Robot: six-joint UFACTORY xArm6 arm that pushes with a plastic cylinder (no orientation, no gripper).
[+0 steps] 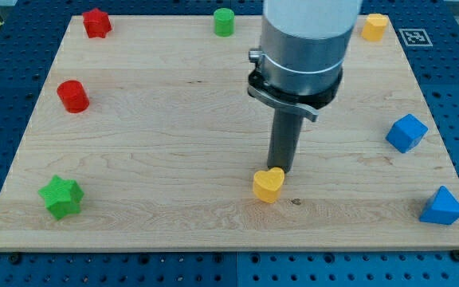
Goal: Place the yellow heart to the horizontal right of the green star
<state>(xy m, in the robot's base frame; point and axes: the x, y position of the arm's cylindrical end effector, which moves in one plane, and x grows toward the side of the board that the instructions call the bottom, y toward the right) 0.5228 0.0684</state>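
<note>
My tip (pixel 281 170) touches the yellow heart's (pixel 268 185) upper-right edge.

red star (pixel 96 22), red cylinder (pixel 73 96), green cylinder (pixel 224 21), yellow block (pixel 374 26), two blue blocks (pixel 406 132)

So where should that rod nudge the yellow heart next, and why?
Probably leftward along the view's bottom. The yellow heart sits far to the view's right of the green star, and my tip touches the heart's upper right, so it should first shift to its right side.
</note>
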